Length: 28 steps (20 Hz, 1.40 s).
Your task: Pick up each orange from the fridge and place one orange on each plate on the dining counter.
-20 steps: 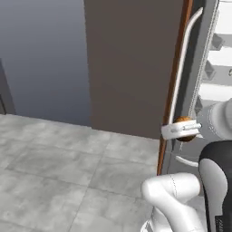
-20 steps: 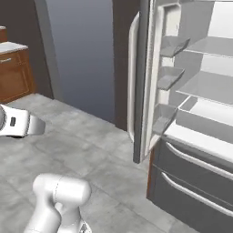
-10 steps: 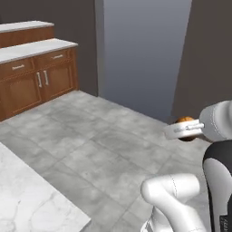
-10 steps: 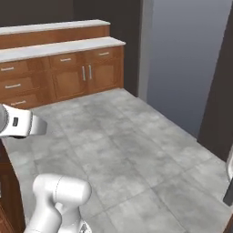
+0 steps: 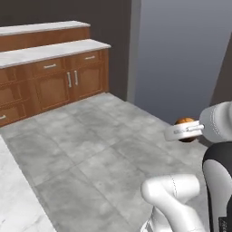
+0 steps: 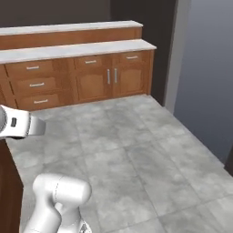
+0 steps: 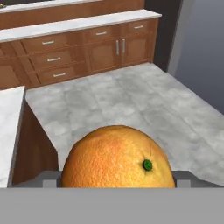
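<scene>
White arm upright, forearm level, jaws wide around the orange [image 7: 117,158] between them.

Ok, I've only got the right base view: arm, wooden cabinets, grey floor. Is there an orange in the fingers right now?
Observer: Yes. The hand view has a bright orange sitting between the fingers, green stem spot facing the camera.
Operator: Is it anywhere near the ground?
Observer: No. In the left base view it is carried well above the floor, out in front of the arm.
Operator: Any sign of the dining counter?
Observer: A marbled white counter top with a brown wooden side lies at the left of the hand view, close by.
</scene>
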{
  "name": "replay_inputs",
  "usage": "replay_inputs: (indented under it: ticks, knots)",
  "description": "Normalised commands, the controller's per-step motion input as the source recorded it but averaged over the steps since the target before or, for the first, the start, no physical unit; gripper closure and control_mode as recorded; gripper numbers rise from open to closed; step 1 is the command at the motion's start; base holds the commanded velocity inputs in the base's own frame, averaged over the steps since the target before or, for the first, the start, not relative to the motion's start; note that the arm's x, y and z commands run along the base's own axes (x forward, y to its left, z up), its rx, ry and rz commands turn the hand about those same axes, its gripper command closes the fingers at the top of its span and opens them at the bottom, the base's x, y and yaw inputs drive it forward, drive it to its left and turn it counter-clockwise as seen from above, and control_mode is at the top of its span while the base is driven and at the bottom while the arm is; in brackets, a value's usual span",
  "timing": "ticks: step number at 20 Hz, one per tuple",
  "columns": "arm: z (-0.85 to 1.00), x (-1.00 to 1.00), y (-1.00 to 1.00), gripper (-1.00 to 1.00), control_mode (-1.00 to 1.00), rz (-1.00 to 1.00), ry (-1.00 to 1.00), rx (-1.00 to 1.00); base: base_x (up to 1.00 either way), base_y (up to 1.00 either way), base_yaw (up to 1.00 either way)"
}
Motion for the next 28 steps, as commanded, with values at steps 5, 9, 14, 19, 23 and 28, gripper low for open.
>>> replay_inputs:
  ticks: [5,9,14,19,23,28]
  knots:
    - [0.00,0.00,0.00,1.00,1.00,0.00,0.00,0.00,0.87,-0.77,0.21]
    - [0.00,0.00,0.00,1.00,1.00,0.00,0.00,0.00,1.00,-0.15,0.07]
    - [0.00,0.00,0.00,1.00,1.00,0.00,0.00,0.00,1.00,-0.13,0.13]
    - [0.00,0.00,0.00,1.00,1.00,0.00,0.00,0.00,1.00,0.00,0.33]
    - [0.00,0.00,0.00,1.00,1.00,0.00,0.00,0.00,1.00,0.00,0.59]
    - [0.00,0.00,0.00,1.00,1.00,0.00,0.00,0.00,1.00,0.00,0.65]
